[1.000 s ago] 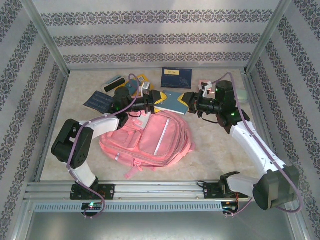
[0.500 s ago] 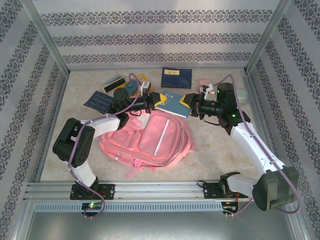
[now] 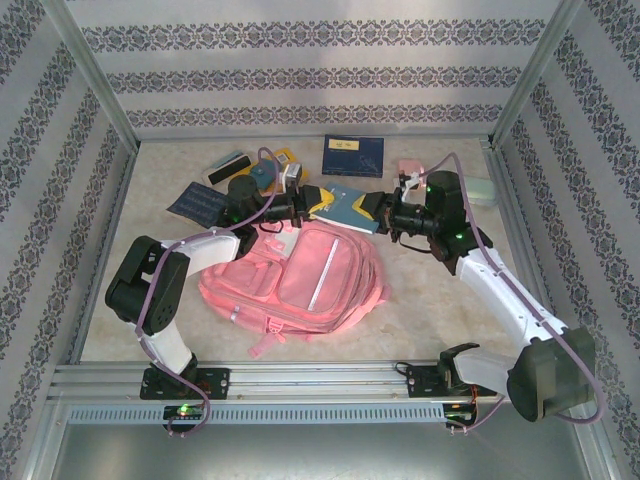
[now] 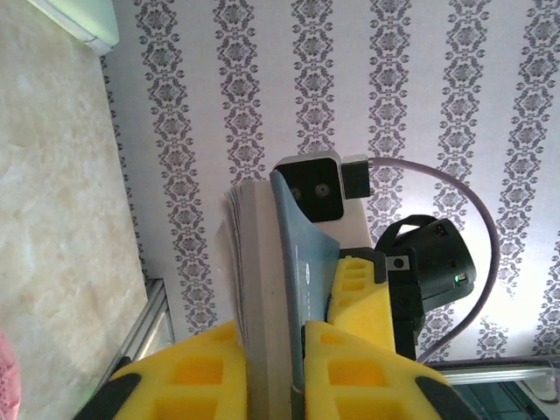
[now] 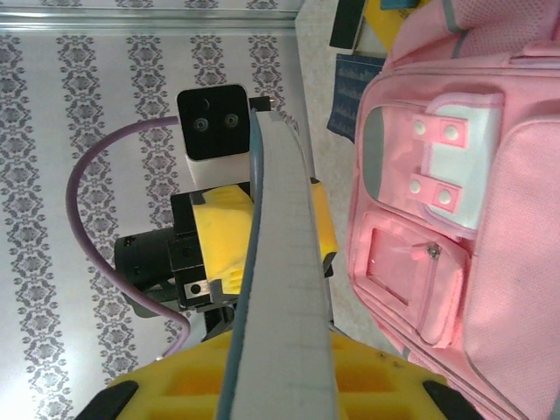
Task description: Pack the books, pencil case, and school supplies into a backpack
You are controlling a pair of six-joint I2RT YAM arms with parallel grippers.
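Note:
The teal book (image 3: 345, 205) hangs over the far edge of the pink backpack (image 3: 300, 275), held at both ends. My left gripper (image 3: 314, 198) is shut on its left end and my right gripper (image 3: 373, 207) on its right end. In the left wrist view the yellow fingers (image 4: 175, 376) of my left gripper (image 4: 273, 337) clamp the teal book (image 4: 293, 262) edge-on. The right wrist view has my right gripper (image 5: 280, 367) pinching the teal book (image 5: 284, 254) beside the backpack (image 5: 464, 175). A mint pencil case (image 3: 483, 190) lies at the far right.
On the table behind lie a navy book (image 3: 352, 155), a dark patterned book (image 3: 198, 203), a black-and-white bar (image 3: 228, 167), a yellow book (image 3: 286, 157) and a pink block (image 3: 410, 167). Metal frame posts and patterned walls close in the table.
My left gripper has shut on the book's left end. The right gripper loosened briefly and shut again, and its arm has barely moved.

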